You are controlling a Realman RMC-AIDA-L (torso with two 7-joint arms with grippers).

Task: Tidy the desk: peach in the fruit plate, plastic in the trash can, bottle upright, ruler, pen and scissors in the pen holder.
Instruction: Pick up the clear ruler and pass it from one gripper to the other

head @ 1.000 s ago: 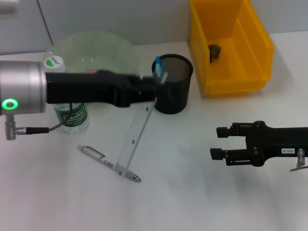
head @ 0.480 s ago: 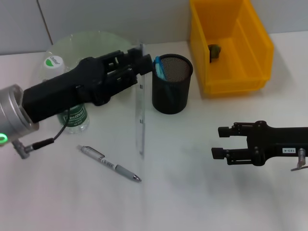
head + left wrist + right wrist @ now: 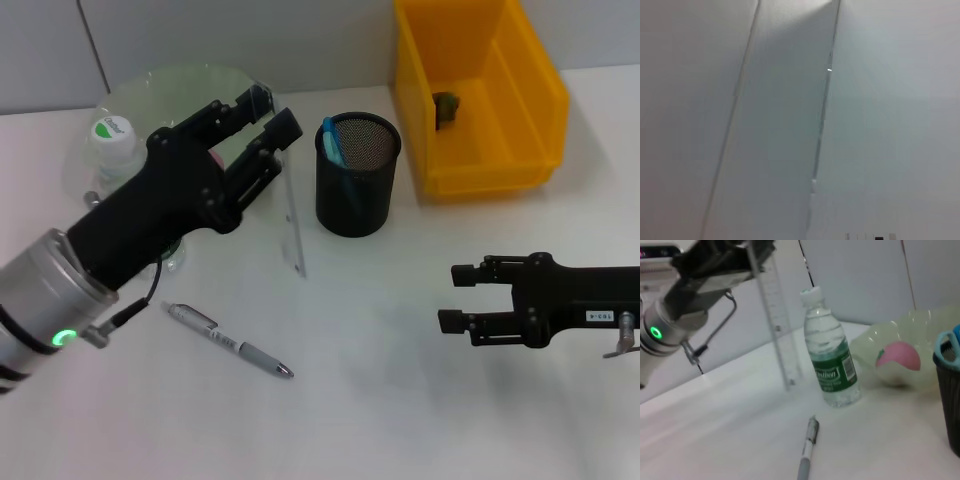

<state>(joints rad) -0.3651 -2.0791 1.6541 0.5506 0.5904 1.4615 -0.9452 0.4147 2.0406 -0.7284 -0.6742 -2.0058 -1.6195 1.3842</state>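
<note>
The main risk is the clear plastic ruler [image 3: 292, 215] slipping or swinging. It hangs nearly upright from the left hand [image 3: 262, 128], gripped only at its top end, and its lower end looks to be just above or barely on the counter [image 3: 400, 400], which of the two I cannot tell. A long, smooth strip pinched at one end could pivot between the fingers when carried sideways. It could then strike the rim of the black mesh pen holder [image 3: 358, 186] just beside it, tipping the holder or missing the opening. The holder already has blue-handled scissors [image 3: 331, 143] leaning at its near rim, which narrows the free space for the ruler.

The left hand is clenched on the ruler's top end, fingers closed to the ruler's width, above the back-left part of the counter in front of the pale green glass fruit plate [image 3: 160, 95]. The right hand [image 3: 455, 298] hovers parked over the counter's right side, fingers apart and holding nothing.

The silver pen [image 3: 228, 340] lies flat toward the front left of the counter. The clear green-labelled water bottle [image 3: 830, 362] stands upright by the plate, which holds the pink peach [image 3: 898, 358].
</note>
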